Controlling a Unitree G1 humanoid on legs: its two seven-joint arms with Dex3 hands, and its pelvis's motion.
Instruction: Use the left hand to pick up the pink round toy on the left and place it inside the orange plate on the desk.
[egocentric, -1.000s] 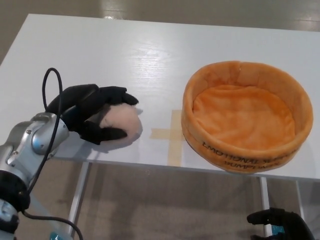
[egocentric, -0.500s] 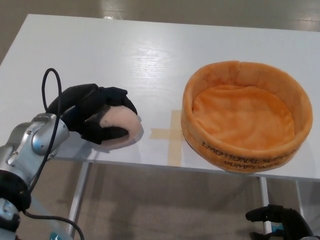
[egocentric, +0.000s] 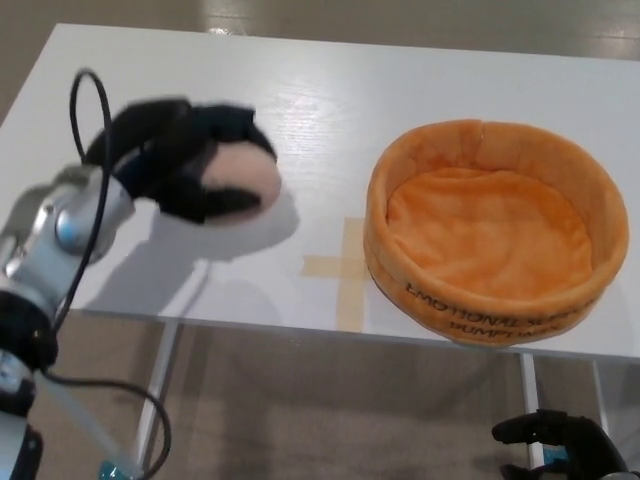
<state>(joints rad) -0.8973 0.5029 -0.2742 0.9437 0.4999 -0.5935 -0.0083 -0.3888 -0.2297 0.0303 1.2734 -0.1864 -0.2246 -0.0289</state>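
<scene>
My left hand (egocentric: 185, 155) is shut on the pink round toy (egocentric: 240, 178), whose pale side shows between the black fingers. Hand and toy hang above the white desk (egocentric: 300, 110), casting a shadow below and to the right; both are blurred by motion. The orange plate (egocentric: 495, 232), a soft round dish with a raised rim, sits on the desk's right side, well to the right of the toy, and it holds nothing. My right hand (egocentric: 560, 450) shows at the bottom right, below the desk edge, its fingers partly curled.
A cross of tan tape (egocentric: 340, 265) marks the desk between the toy and the plate. The desk's front edge runs near the plate's near rim. A black cable (egocentric: 85, 130) loops above my left wrist. Beneath the desk lies bare floor.
My left hand closed tighter on the pink toy and lifted it off the desk, upward in the picture. The plate has not moved and the right hand has barely shifted.
</scene>
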